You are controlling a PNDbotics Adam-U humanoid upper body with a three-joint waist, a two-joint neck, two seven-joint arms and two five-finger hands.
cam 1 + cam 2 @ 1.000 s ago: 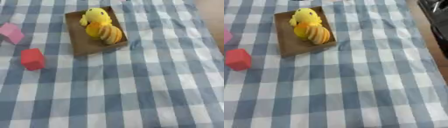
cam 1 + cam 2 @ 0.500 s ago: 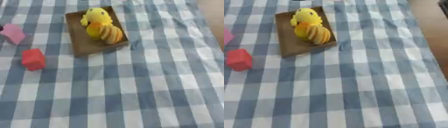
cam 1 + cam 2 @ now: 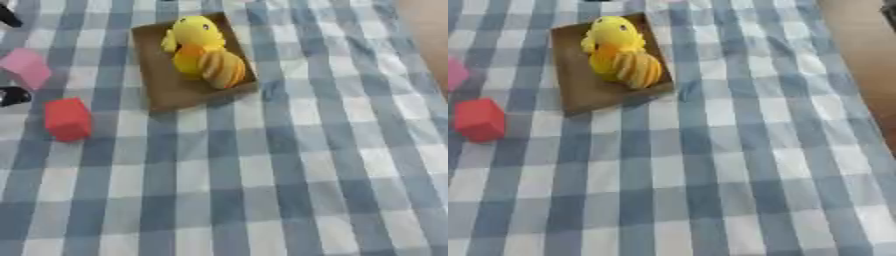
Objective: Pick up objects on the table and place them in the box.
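Note:
A shallow brown box lies at the upper middle of the blue checked cloth. Inside it are a yellow duck toy and an orange and yellow striped piece leaning against the duck. Left of the box a pink block lies on the cloth, with a red block below it. My left hand shows only as two black tips at the left edge, one above and one below the pink block, spread apart and not touching it. The rest of that hand is out of view.
The checked cloth covers the whole near and right part of the table. The table's right edge runs along the upper right, with brown floor beyond it.
Black tips of my left hand have come in at the left edge, on either side of the pink block. The blocks, the box and its contents have not moved.

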